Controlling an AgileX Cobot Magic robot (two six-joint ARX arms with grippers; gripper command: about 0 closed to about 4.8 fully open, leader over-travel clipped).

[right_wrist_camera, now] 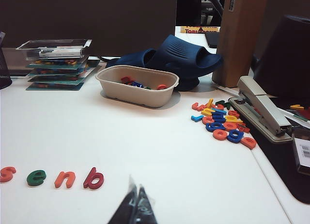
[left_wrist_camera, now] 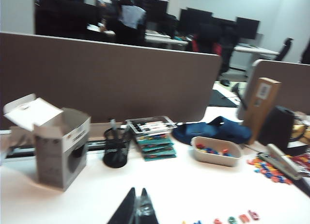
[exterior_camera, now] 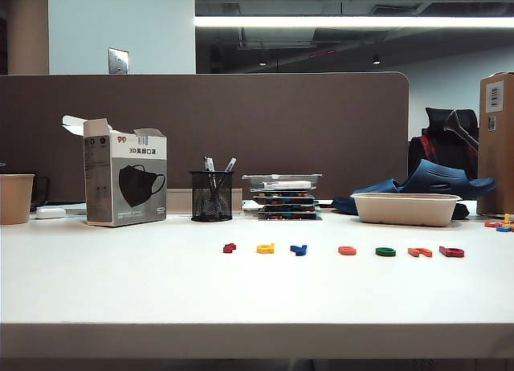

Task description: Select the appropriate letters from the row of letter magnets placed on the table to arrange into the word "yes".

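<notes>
Your row of letter magnets (exterior_camera: 341, 250) lies along the surface (exterior_camera: 120, 283), in front of the pen cup (exterior_camera: 211, 196). Left to right from that cup: blue y (exterior_camera: 299, 249), orange-red s (exterior_camera: 347, 250), green e (exterior_camera: 385, 251). The left claw (left_wrist_camera: 137, 210), tips together, hangs over the surface with the row off to one side; the right claw (right_wrist_camera: 135, 207), shut, sits nearer s (right_wrist_camera: 7, 174) and e (right_wrist_camera: 36, 177). Nothing blocks them.

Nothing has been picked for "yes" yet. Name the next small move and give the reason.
Probably lower the left gripper toward the blue letter, which looks like the y. All seven magnets sit untouched in their row on the table, and neither gripper holds anything. The left gripper's fingers look closed in its wrist view, so it would open first. The right gripper is shut near the row's far end.
</notes>
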